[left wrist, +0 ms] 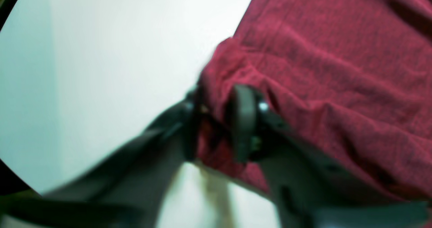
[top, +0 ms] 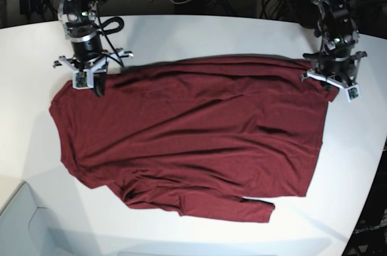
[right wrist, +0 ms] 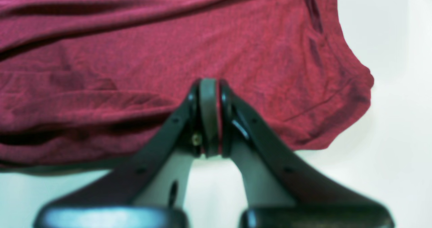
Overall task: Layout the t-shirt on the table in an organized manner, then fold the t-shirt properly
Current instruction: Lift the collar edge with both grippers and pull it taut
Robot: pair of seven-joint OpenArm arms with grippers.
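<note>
The t-shirt [top: 193, 135], dark red, lies spread across the middle of the white table [top: 199, 35], mostly flat with long shallow wrinkles running across its width. One sleeve sticks out at the near edge in the base view; the far edge runs roughly straight between the two arms. The right gripper [right wrist: 209, 86] sits over the far corner at the base view's left; in the right wrist view its jaws are nearly shut with a thin line of red cloth showing through the gap from below, so it's holding nothing, and fabric fans out flat beyond it. The left gripper [left wrist: 219, 120] is at the opposite far corner, on the base view's right. The left wrist view is motion-blurred: the jaws stand apart with a bunched fold of shirt sitting between them, and I can't tell whether the pads press on it. Bare table shows on both sides of the shirt, with cables and dark gear beyond the far rim.
</note>
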